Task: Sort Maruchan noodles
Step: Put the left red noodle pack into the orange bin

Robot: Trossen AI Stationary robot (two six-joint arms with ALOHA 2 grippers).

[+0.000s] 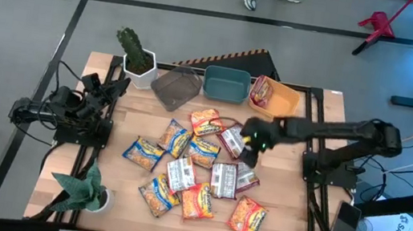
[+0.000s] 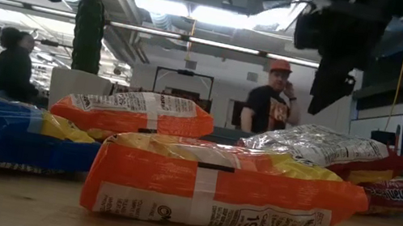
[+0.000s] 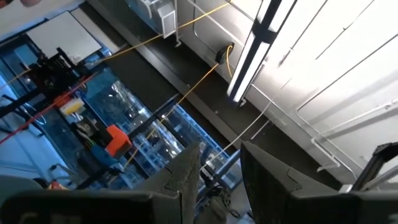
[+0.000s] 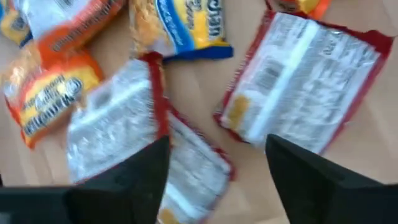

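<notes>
I have the right gripper (image 1: 249, 144) out over the pile of Maruchan noodles (image 1: 197, 167) in the middle of the wooden table (image 1: 289, 216), above the red-edged packets on the pile's right side, and my right wrist view shows its two fingers spread wide with nothing between them. Below them lie a silver-white packet with a maroon border (image 4: 118, 124) and a second red-trimmed packet (image 4: 308, 81) lying back-side up, with bare wood between. As I judge it, the step in hand is picking the next red packet; to do it well I would centre the jaws over a single packet, come down on a crinkled edge rather than the flat middle, and avoid the overlap where one maroon packet lies on another, or I may lift two. The yellow bin (image 1: 274, 97) at the far edge already holds a red packet, so that looks like the destination; the teal bin (image 1: 225, 83) and the grey bin (image 1: 176, 87) beside it look empty. The left gripper (image 1: 113, 90) waits at the table's left edge, pointed up at the ceiling, fingers slightly parted, holding nothing. A potted cactus (image 1: 135, 55) and a leafy plant (image 1: 83, 187) stand on the left side. The low view shows an office with people standing well behind.
</notes>
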